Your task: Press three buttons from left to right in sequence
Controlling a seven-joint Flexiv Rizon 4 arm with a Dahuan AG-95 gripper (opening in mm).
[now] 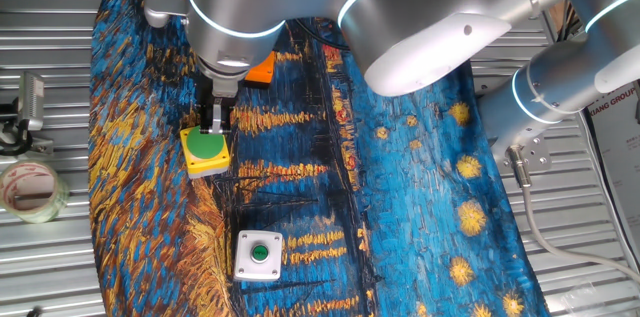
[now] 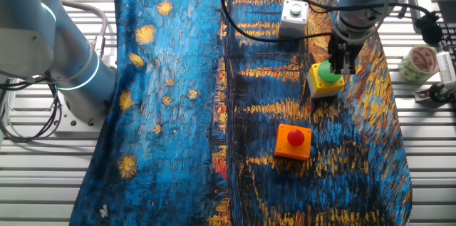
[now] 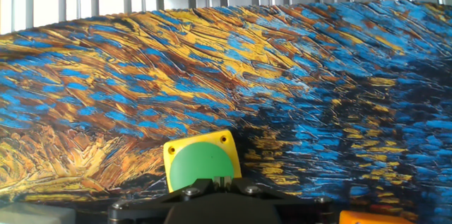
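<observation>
Yellow box (image 1: 205, 151) with large green button (image 2: 327, 71) sits directly under the gripper (image 1: 217, 122), fingertips just above it; the fingers are closed.

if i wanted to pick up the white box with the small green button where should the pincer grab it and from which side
Grip the white box across two opposite flat side walls, coming straight down from above. It sits flat on the painted cloth, square, with open cloth all round, and the small green button rises at its centre, so the fingers should straddle it.
</observation>
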